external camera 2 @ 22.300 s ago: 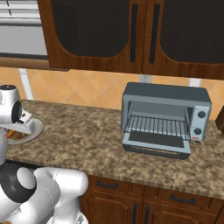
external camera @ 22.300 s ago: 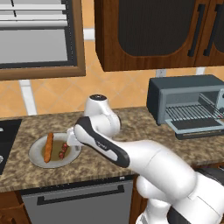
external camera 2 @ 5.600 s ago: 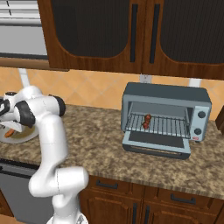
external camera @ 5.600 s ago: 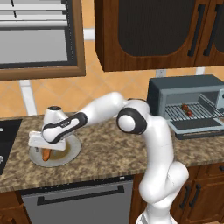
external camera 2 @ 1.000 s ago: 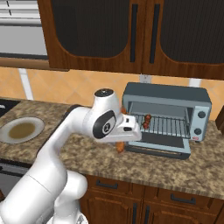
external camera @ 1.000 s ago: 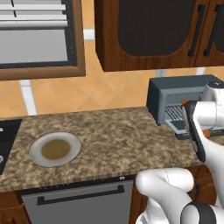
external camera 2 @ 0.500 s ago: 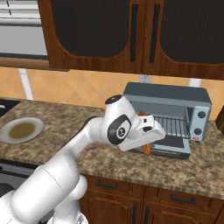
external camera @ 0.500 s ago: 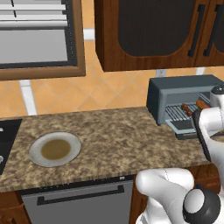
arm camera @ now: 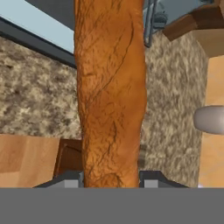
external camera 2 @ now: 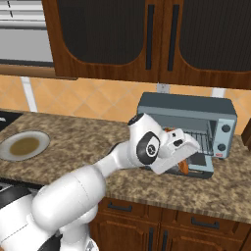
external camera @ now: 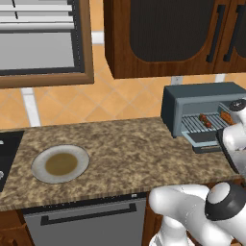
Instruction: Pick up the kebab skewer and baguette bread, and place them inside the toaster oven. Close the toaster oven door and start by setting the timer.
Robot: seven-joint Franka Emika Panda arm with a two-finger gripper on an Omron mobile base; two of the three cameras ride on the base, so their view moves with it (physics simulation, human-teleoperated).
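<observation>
We saw the counter [external camera: 134, 144] run the width of both base views, with the oven [external camera 2: 196, 115] at its far right against the tiled wall and its door [external camera 2: 201, 170] dropped open toward us. The arm [external camera 2: 117, 157] reached across the counter from the lower left of the right base view, its hand just in front of the oven mouth, above the open door. The plate [external camera: 60, 164] lay well apart from the oven, at the counter's left end. The baguette [arm camera: 111, 92] stood between the two fingers [arm camera: 68, 179] in the hand view, running up the frame; the gripper [arm camera: 111, 180] was clamped on its near end. In the right base view an orange end of the loaf showed below the hand, over the door. The skewer [external camera: 205, 119] lay on the rack inside the oven.
</observation>
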